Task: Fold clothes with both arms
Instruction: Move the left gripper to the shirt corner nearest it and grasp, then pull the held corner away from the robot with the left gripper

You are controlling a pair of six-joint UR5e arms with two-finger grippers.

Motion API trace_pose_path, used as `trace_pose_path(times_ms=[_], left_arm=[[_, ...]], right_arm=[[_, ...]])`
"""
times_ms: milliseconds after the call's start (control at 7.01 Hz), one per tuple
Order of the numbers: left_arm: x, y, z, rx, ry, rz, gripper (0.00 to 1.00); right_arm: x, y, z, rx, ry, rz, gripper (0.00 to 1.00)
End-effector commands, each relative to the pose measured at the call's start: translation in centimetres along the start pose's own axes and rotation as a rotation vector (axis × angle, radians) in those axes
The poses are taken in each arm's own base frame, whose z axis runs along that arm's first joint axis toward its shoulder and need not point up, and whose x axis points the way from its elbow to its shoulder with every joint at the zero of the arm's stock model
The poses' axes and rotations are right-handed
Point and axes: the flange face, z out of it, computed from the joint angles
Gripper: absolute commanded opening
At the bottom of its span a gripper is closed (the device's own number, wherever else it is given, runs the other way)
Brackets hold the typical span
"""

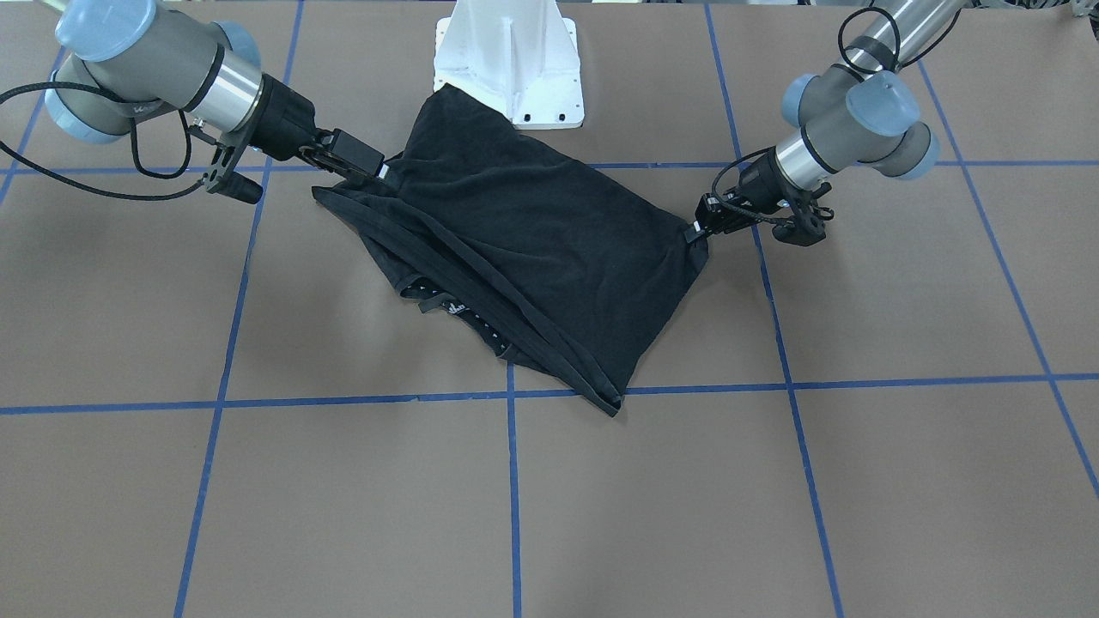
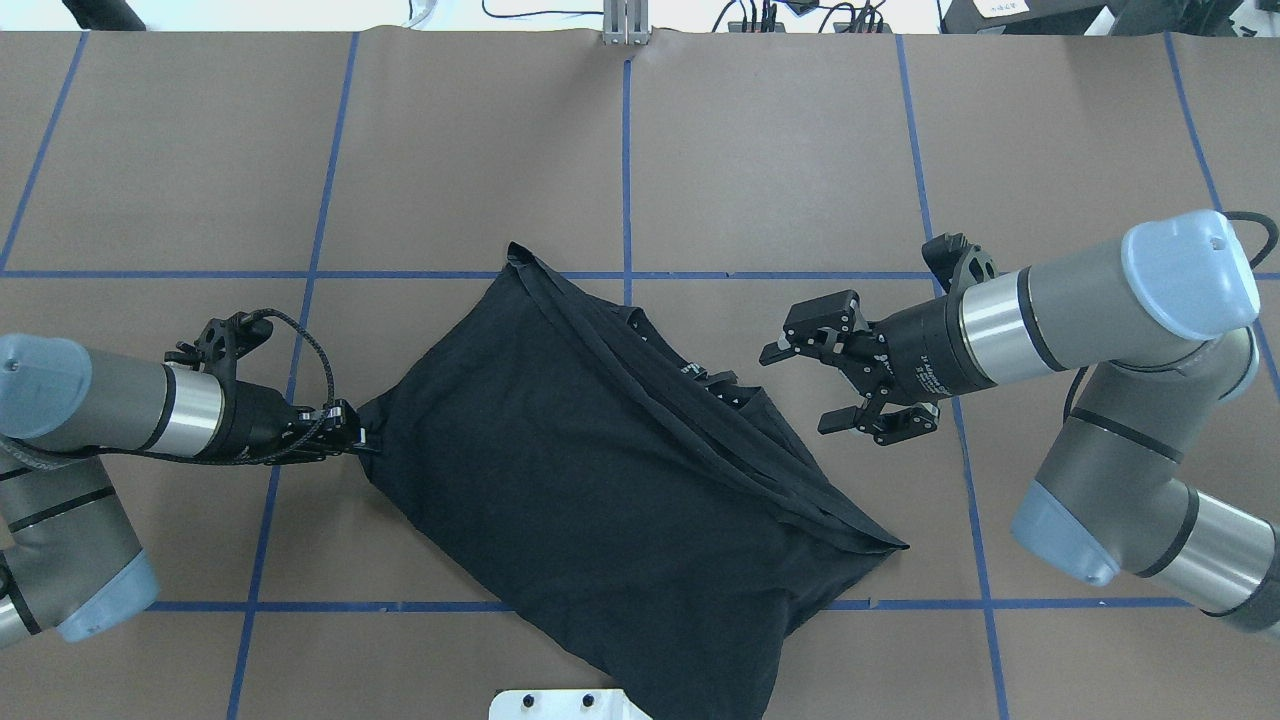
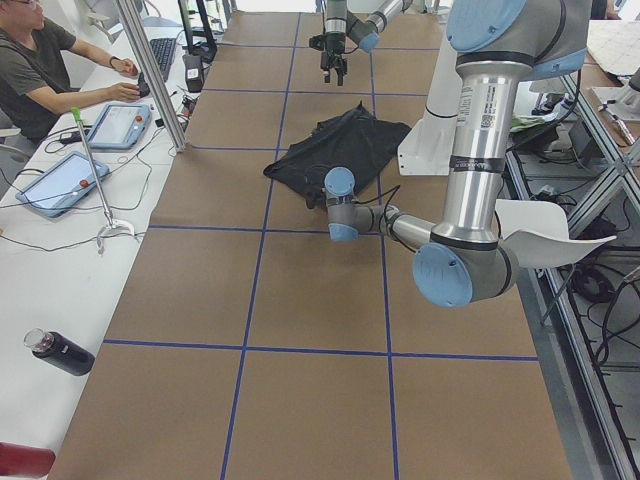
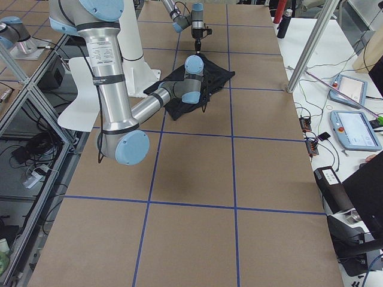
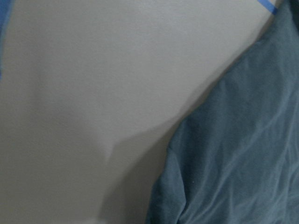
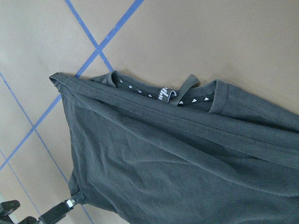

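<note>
Seen from across the table, the black T-shirt [image 1: 532, 232] lies on the brown table [image 1: 901, 283] just in front of the white pedestal base [image 1: 515, 60], with one corner lapping onto the base's foot. It is folded into a slanted, roughly four-sided bundle. Doubled hem bands run along its lower-left edge, and the neckband [image 1: 448, 305], with small white marks, peeps out beneath them. The left gripper [image 1: 697, 228] is pinched tight on the corner at this view's right, and the cloth is drawn to a point there. The right gripper [image 1: 378, 167] sits at the opposite edge; whether it touches the cloth cannot be told from here. From overhead, the right gripper's jaws stand wide apart just beside the collar edge and hold nothing, while the left gripper is clamped on its corner. The shirt spreads across the blue tape lines [image 2: 627, 150] near the table's middle. From the end on the robot's left, the shirt is a dark rumpled heap beside the base, and the near arm's wrist hides its own gripper. From the opposite end, the near arm's wrist covers much of the cloth. The left wrist camera is washed out: wrinkled fabric, blue-grey here, fills the lower right and casts a shadow on the table. The right wrist camera looks down on soft creases, two long folded bands, and neck tape with white triangles and a small label. At the lower left, a finger [image 6: 58, 212] of the left gripper grips the corner.
</note>
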Motion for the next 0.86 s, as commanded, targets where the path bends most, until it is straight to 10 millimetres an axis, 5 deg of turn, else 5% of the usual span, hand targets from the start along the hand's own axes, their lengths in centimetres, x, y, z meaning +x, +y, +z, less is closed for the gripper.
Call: trace_pose_path(times_ms=[0,428,713], left_arm=[[4.3,-1.0,-0.4,0.025,-0.076,-0.034,0.00],[12.6,-9.5,-0.6,0.155,-0.136,-0.019,0.00],[14.9,-15.7,1.0,0.281,-0.168,0.008,0.00]], right_arm=[[-0.1,-0.1,-0.1,0.003,-0.003,-0.001,1.00],[0.0,-0.2,0.0,0.007,-0.002,0.000,1.00],[0.0,-0.1,-0.1,0.009,-0.003,0.000,1.00]])
